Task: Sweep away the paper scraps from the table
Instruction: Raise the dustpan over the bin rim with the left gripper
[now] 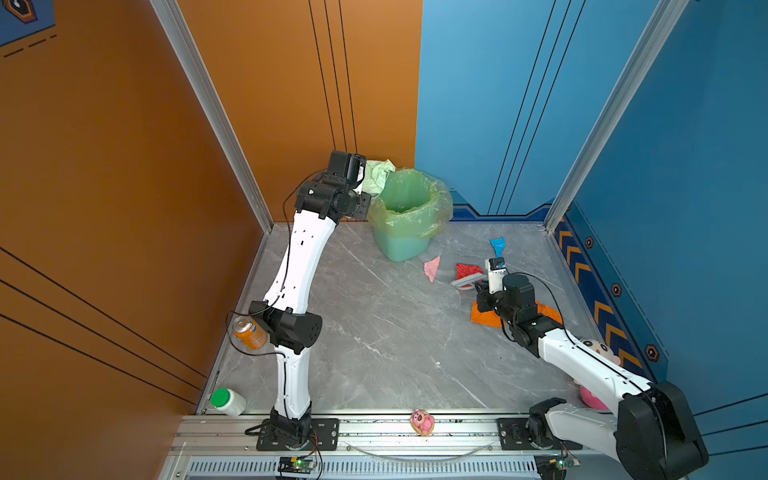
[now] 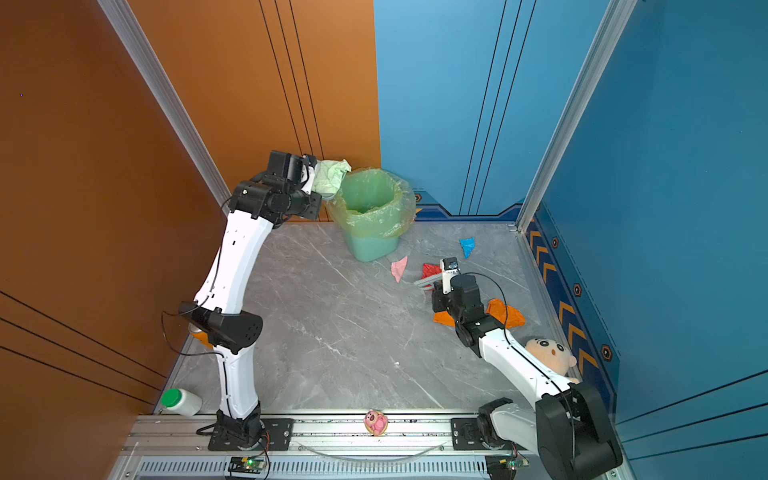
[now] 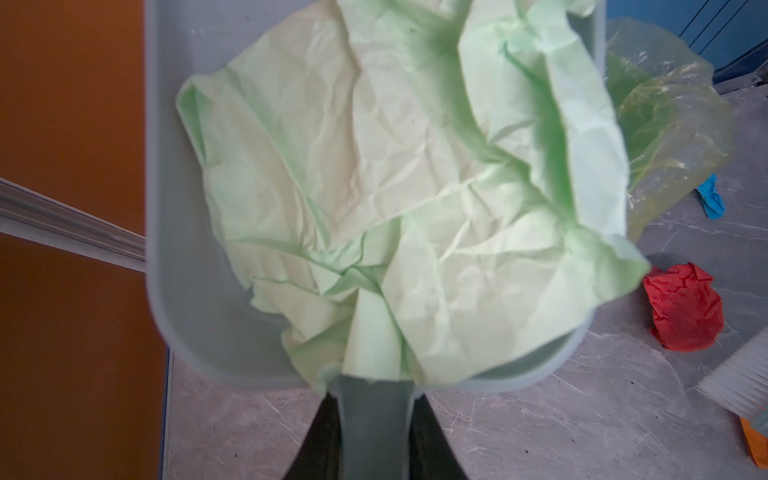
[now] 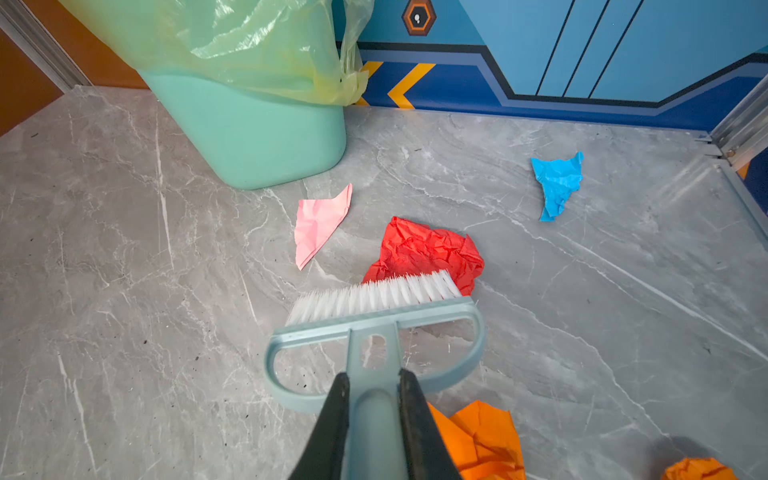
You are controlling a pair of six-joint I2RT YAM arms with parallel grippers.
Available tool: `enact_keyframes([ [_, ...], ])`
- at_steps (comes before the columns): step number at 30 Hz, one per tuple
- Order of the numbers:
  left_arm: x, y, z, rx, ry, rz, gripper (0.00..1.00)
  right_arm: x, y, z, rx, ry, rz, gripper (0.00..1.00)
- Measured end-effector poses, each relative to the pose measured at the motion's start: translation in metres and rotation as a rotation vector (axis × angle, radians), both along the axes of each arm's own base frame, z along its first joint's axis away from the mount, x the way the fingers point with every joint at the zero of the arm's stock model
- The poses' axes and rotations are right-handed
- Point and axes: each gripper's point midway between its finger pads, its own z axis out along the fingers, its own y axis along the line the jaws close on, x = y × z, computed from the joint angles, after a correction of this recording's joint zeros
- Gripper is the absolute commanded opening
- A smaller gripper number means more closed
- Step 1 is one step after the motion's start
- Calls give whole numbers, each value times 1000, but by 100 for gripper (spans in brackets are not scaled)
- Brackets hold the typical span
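**Dustpan up by the bin, brush above the red scrap**

Your left gripper [image 3: 374,401] was clamped tight on the handle of the pale dustpan [image 3: 187,291]. A big light green scrap [image 3: 395,187] sat just ahead of its fingers, creased all over. It filled most of the pan and spilled over the side wall nearest the bin [image 4: 257,141]. Your right gripper [image 4: 374,374] was closed on the brush [image 4: 374,320] handle, low over the grey marble table [image 4: 124,291]. Just ahead of it, the white bristles hung above a tightly crumpled red scrap [image 4: 424,249]. Beyond the bristles, a flat pink scrap [image 4: 320,224] lay on the bin side and a twisted blue scrap [image 4: 557,183] lay well off on the other. A creased orange scrap [image 4: 482,440] lay right beside that gripper.
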Motion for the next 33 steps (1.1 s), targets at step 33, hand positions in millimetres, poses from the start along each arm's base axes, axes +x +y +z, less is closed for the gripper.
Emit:
enact_keyframes([
  [33,60,-17,-39,267,-79,60,0,-15,-8,-7,22,4,-20,0],
])
